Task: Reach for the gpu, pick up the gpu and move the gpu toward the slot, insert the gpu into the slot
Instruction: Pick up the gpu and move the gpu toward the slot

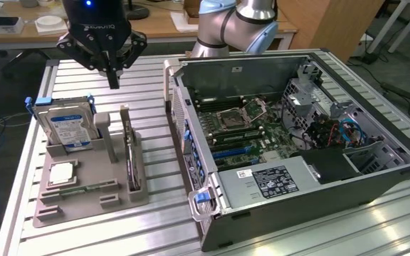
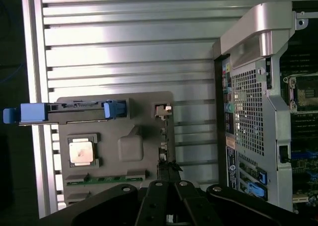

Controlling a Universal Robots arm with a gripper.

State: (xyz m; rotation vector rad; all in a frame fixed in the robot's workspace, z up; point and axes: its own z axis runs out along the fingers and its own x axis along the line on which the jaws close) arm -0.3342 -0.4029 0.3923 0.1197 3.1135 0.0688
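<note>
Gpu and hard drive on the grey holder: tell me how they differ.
The hard drive is boxy, with a blue-white label and blue clips at its top; the gpu is a thin dark card. The hard drive turns its broad face to the exterior view; the gpu shows its narrow edge. Both stand upright in the grey holder.

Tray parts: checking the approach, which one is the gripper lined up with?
The gpu, the thin dark card standing on edge, directly in line with the gripper in the wrist view; the blue-labelled hard drive and the flat processor sit aside.
</note>
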